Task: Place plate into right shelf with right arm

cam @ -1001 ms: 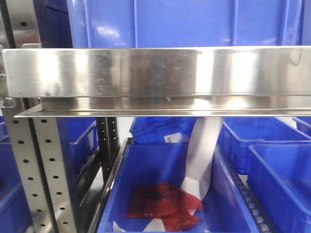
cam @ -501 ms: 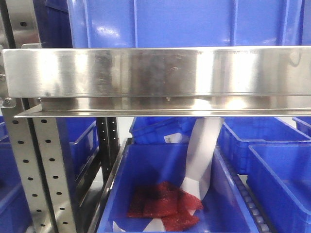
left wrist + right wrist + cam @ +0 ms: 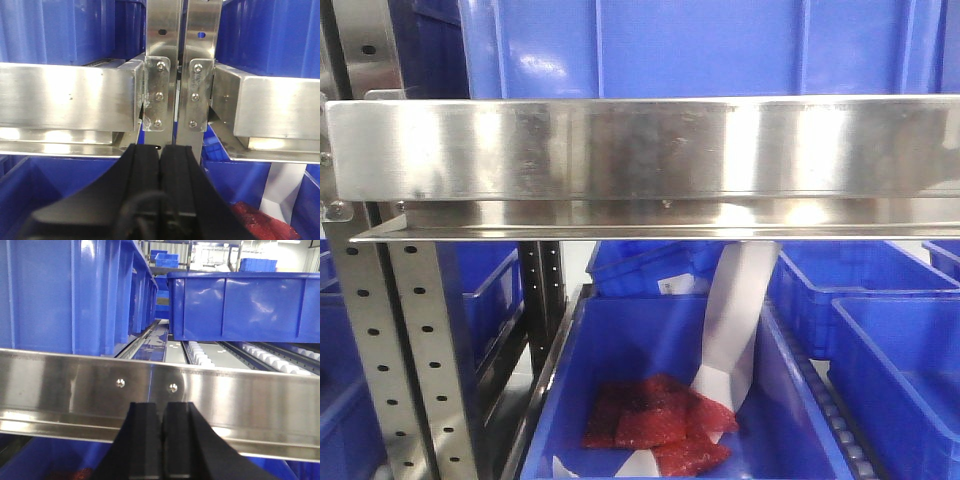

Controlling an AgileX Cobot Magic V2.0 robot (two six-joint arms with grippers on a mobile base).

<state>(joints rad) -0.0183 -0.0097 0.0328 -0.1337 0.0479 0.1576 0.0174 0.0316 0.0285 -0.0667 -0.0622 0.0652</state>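
**The right tool moves down at the steel shelf**

Nothing has moved in the front view since the earlier pictures; the shelf, the bins and the paper strip all sit in the same spots.

From the front, the right shelf (image 3: 640, 150) fills the picture with its wide shiny rail. A big blue bin (image 3: 700, 45) stands on top, behind the rail. Under the rail, a lower blue bin (image 3: 620, 350) holds a red crinkly packet (image 3: 660, 425). A white bent paper strip (image 3: 735, 320) hangs down from under the rail and its bottom end touches the red packet. A steel post with holes (image 3: 395, 350) stands at the left. The plate does not show in this view, and no arm shows either.

The left wrist camera looks at two steel posts (image 3: 182, 65) that stand side by side, with bolts in them. Shiny rails run off to both sides. The left tool (image 3: 161, 165) is at the bottom of the picture. Its two black fingers press together and nothing is between them.

The right wrist camera looks over a steel rail (image 3: 160, 390) with two small rivets. Behind it are white rollers (image 3: 200, 352) and blue bins (image 3: 240, 302), one close on the left and one farther back on the right. The right tool (image 3: 161, 425) is nearly closed with nothing in it. The plate cannot be seen in any view.
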